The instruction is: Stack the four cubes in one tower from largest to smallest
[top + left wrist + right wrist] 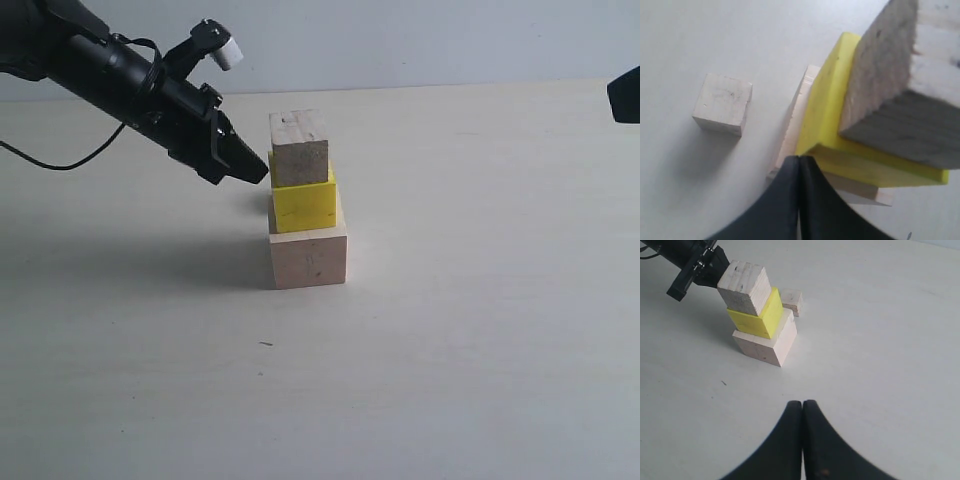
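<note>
A tower of three stands mid-table: the pale largest cube at the bottom, the yellow cube on it, a raw wooden cube on top. The smallest wooden cube lies alone on the table behind the tower, also visible in the right wrist view as the small cube; the exterior view hides it. My left gripper is shut and empty, its tip just left of the tower at the yellow cube's height. My right gripper is shut and empty, well apart from the tower.
Pale bare table spreads on all sides of the tower. The left arm slants down from the upper left with a cable behind it. A dark part of the right arm shows at the right edge.
</note>
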`<state>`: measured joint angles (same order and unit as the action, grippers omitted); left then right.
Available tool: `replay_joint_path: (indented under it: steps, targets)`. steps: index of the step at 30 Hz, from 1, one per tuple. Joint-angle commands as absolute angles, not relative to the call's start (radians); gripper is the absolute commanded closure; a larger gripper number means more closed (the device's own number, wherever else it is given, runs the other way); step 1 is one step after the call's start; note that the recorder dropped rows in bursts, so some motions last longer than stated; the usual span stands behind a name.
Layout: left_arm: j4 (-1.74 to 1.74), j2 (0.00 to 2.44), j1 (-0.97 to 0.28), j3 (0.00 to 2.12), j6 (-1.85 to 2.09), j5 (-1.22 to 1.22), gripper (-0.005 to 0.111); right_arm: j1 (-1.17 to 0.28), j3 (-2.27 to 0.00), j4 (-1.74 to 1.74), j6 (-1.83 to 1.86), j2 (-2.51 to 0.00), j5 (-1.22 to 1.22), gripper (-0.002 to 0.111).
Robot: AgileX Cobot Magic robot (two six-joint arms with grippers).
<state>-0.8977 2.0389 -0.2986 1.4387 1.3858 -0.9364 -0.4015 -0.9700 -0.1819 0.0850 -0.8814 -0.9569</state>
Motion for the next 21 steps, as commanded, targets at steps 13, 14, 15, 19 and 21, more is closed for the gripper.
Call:
replay_joint_path:
  steps: [13,14,15,19,21]
  targets:
    - [-0.873,2.089,-0.288,1.430,1.357,-0.931,0.107,-0.399,-0.966,-0.172,0.082,-0.873,-0.956,0.108]
    - [-0.873,2.089,-0.279,1.430,1.357,-0.933,0.107,-0.399,-0.966,-0.172,0.082,-0.873,-0.956,0.108]
    - [-0.873,2.089,-0.279,1.430,1.357,-0.936,0.107,-0.399,-0.966,-0.172,0.082,-0.873,-0.956,0.108]
    - [-0.885,2.109,-0.276,1.430,1.357,-0.935,0.107,-0.399,-0.966,-0.172,0.082,-0.873,-0.956,0.108]
    - [-0.893,2.128,-0.278,1.430,1.357,-0.940,0.107,-0.399,-0.966,-0.172,0.079,-0.873,-0.955,0.108]
